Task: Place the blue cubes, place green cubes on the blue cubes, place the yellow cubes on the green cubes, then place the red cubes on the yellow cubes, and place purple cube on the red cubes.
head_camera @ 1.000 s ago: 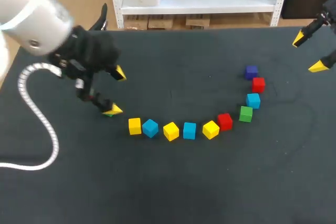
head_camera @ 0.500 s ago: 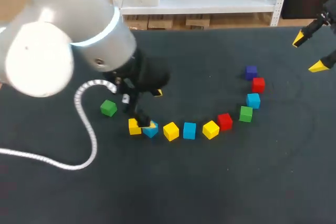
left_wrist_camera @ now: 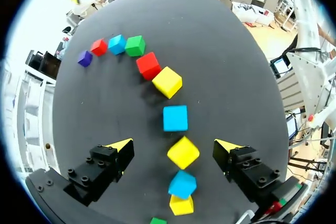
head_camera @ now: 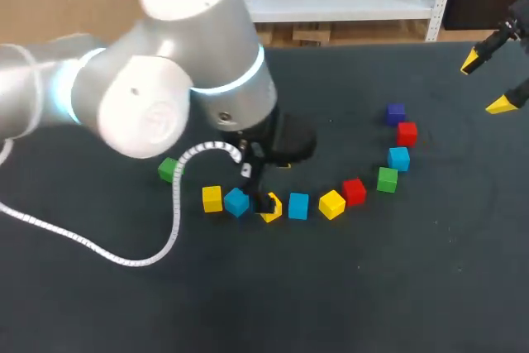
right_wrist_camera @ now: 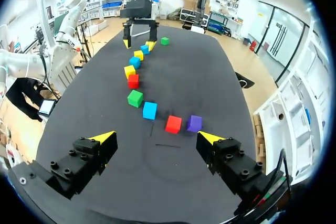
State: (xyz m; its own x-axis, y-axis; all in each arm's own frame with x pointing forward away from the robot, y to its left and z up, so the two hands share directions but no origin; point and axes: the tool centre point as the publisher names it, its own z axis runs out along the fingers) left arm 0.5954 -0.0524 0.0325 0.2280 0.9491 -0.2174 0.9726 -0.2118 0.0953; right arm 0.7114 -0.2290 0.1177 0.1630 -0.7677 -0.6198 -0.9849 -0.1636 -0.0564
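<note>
Over the curved row of cubes (head_camera: 298, 205), left gripper (left_wrist_camera: 175, 145) spread wide
Its fingers stand either side of a yellow cube (left_wrist_camera: 182, 152), not touching; right gripper (right_wrist_camera: 156, 137) hangs open, well apart from the row.

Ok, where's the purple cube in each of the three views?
Head view: purple cube right of middle, just beyond its neighbouring red cube.
Left wrist view: purple cube far ahead of the left pincer, just past that red cube.
Right wrist view: purple cube close ahead of the right pincer, beside that red cube.
Shared landmark: the red cube next to it.
</note>
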